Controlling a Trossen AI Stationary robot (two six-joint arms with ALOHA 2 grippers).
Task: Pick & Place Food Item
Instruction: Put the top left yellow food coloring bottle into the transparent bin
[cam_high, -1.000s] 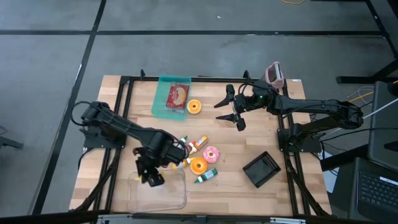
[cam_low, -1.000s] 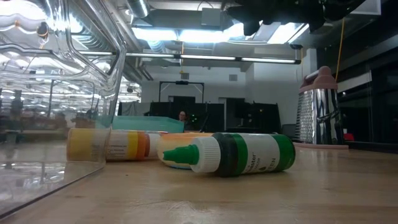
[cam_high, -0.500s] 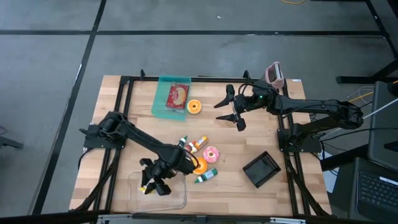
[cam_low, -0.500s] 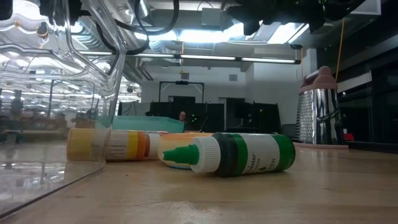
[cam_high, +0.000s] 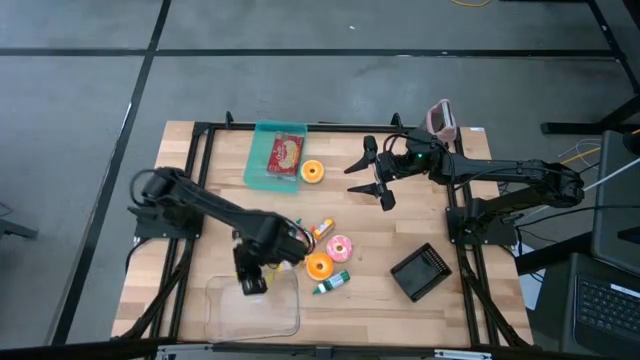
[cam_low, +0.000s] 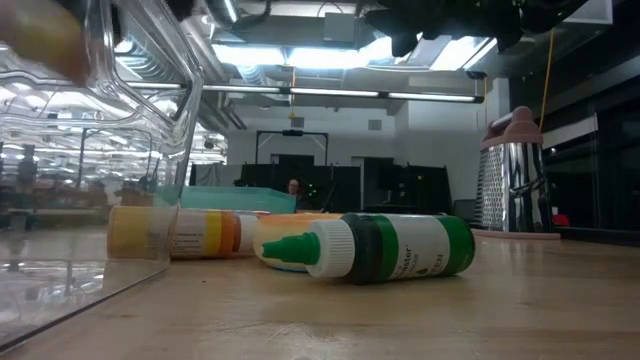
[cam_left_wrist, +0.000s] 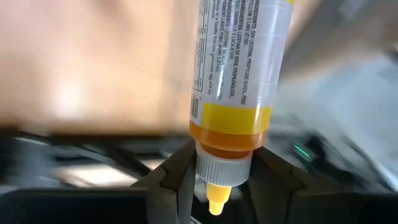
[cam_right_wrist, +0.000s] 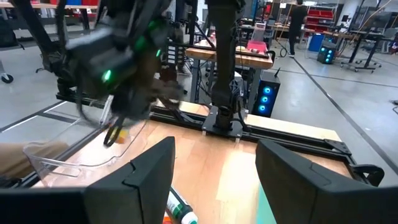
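Note:
My left gripper (cam_high: 250, 282) hangs over the far edge of the clear plastic container (cam_high: 252, 310) at the table's near left. It is shut on a yellow-orange sauce bottle (cam_left_wrist: 239, 74) with a white label. More small bottles (cam_high: 318, 232) lie on the wood; in the low view these are a green-capped bottle (cam_low: 385, 247) and a yellow one (cam_low: 175, 232). An orange donut (cam_high: 319, 265) and a pink donut (cam_high: 340, 247) lie beside them. My right gripper (cam_high: 375, 177) waits open above the table's far right. My left gripper pinches the bottle at its white cap (cam_left_wrist: 224, 167), just under the orange band, one finger (cam_left_wrist: 177, 180) on each side. The yellow nozzle points back toward the wrist. The labelled body sticks out past the fingertips, slanting down, lifted clear above the container.
A teal tray (cam_high: 262, 160) with a red packet stands at the far middle, another orange donut (cam_high: 313, 171) beside it. A black ridged block (cam_high: 420, 271) lies near right. A metal grater (cam_high: 440, 117) stands at the far right edge. Black frame rails run along both sides.
My left gripper swung out over the container toward the near edge. It then came back to the container's far rim, rolling its wrist, with the bottle still held. My right arm has kept still.

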